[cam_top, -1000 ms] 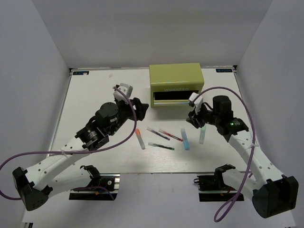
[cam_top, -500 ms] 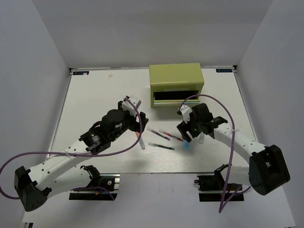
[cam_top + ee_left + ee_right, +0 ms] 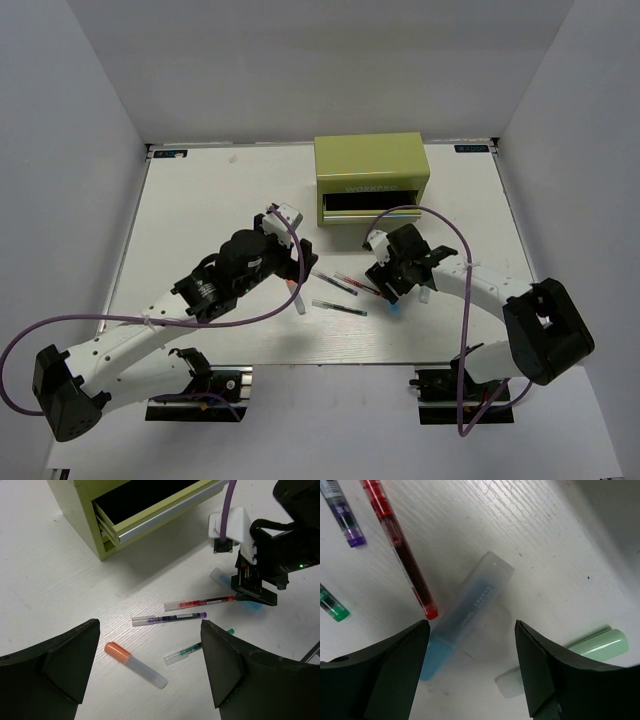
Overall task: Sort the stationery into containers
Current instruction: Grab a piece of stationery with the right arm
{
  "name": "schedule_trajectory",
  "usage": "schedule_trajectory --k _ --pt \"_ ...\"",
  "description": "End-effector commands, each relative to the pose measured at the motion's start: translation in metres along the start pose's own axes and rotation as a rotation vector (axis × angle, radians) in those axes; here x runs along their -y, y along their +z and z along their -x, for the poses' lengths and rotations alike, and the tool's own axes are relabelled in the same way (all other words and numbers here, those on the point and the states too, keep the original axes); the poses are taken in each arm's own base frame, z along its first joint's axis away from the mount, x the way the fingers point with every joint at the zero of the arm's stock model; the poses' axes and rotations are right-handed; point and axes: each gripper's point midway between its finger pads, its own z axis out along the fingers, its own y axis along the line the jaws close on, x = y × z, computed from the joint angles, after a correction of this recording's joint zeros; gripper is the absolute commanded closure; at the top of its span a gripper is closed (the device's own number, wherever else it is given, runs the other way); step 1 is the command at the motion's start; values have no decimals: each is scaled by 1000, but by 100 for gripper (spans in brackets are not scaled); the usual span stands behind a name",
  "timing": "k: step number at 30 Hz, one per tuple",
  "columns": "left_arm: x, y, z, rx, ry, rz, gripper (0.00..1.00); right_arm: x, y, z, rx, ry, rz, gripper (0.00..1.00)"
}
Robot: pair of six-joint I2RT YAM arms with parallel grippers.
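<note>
The yellow-green tool chest [image 3: 372, 165] stands at the back with one front drawer [image 3: 360, 203] pulled open; it also shows in the left wrist view [image 3: 85, 527]. My left gripper [image 3: 296, 265] [image 3: 149, 627] is open above the white marker with the orange cap [image 3: 296, 293] [image 3: 135, 665]. The dark pen [image 3: 325, 273] [image 3: 170, 618], red pen [image 3: 358, 285] [image 3: 200, 602] and green pen [image 3: 338, 307] [image 3: 197, 646] lie beside it. My right gripper [image 3: 393, 290] [image 3: 470, 625] is open, low over the light blue marker [image 3: 465, 612]. The mint marker [image 3: 425, 292] [image 3: 600, 645] lies just right of it.
The table's raised rim [image 3: 148, 160] runs along the back and sides. The right arm's wrist camera and purple cable [image 3: 230, 510] hang between the chest and the pens. Both arm bases [image 3: 190, 385] sit at the near edge.
My right gripper has come down from near the chest to over the light blue marker. My left gripper has come forward and down over the orange-capped marker.
</note>
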Motion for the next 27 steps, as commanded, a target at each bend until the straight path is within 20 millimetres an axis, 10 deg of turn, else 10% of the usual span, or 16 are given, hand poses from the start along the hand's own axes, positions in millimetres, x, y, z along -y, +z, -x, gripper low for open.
schedule_trajectory --k 1,17,27 --pt "3 -7 12 51 -22 -14 9 7 5 3 1 5 -53 26" --pt "1 -6 7 43 -21 -4 9 -20 13 -13 -68 -70 76 57" --pt "-1 -4 3 36 -19 6 9 -33 -28 11 70 -170 158 88"
